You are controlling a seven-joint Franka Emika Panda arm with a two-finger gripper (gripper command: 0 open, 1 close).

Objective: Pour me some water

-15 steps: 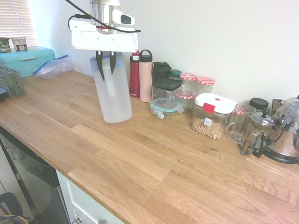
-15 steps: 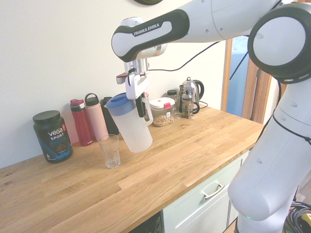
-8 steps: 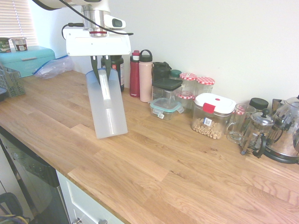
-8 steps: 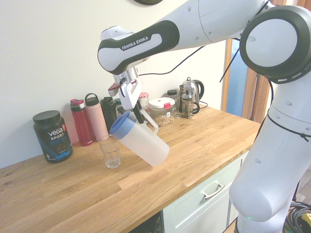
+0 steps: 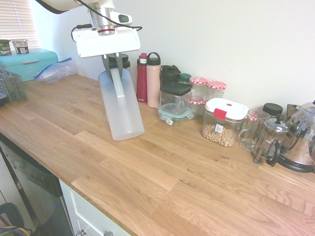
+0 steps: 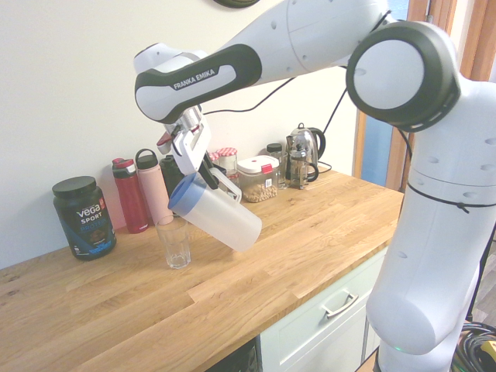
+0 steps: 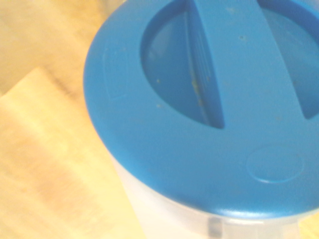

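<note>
Tipped further over than a second ago, the pitcher (image 6: 215, 215) now leans steeply, and its blue lid (image 6: 184, 194) has swung across to sit just above the rim of the drinking glass (image 6: 174, 242); earlier it hung nearly upright and off to the side of that glass. My gripper (image 6: 207, 172) is clenched on the pitcher's handle, high above the wooden counter (image 6: 256, 271), with the pitcher's base lifted clear of the wood. I judge this to be the start of the pour itself: spout over glass, tilt building.

Water I cannot actually make out. No stream shows between lid and glass, the frosted wall of the pitcher hides any level inside, and the glass looks empty as far as I can tell. From the first exterior view the glass is hidden behind the pitcher (image 5: 121, 105). My wrist view shows only the lid (image 7: 199, 114) from close, soft and blurred, with counter beyond it, and whether the lid's pouring opening faces the glass I cannot tell.
</note>
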